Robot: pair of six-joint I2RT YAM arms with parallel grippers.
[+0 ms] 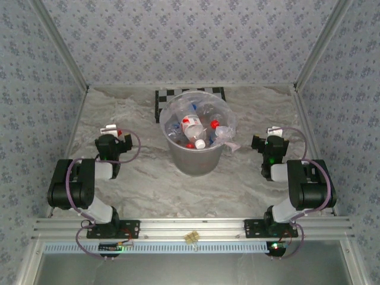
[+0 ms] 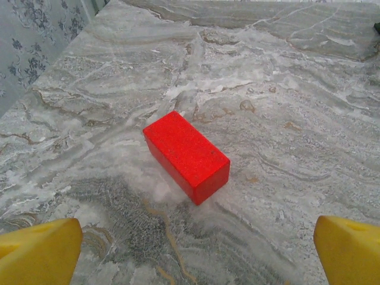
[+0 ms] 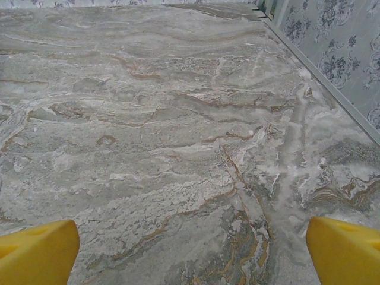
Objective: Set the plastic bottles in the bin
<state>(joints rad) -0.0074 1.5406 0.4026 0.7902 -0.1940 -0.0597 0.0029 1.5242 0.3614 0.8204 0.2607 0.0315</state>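
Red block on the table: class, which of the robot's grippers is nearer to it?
Left. The left gripper hangs open with the red block lying just ahead of it; the right gripper is open on the far side of the bin.

Items partly hidden or cropped
checkerboard (image 1: 161, 100): lower part behind bin (image 1: 196, 161); plastic bottles (image 1: 191, 124): overlapping, count unclear; left fingertips (image 2: 35, 252), right fingertips (image 3: 344, 249): cropped by frame edges.

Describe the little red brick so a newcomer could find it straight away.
Start at the grey bin of plastic bottles in the middle of the marbled table. Move left to the left arm's tool; the red block lies flat on the bare tabletop just ahead of it, touching nothing. Unlike the clear, rounded bottles, it is solid, sharp-edged and red all over.
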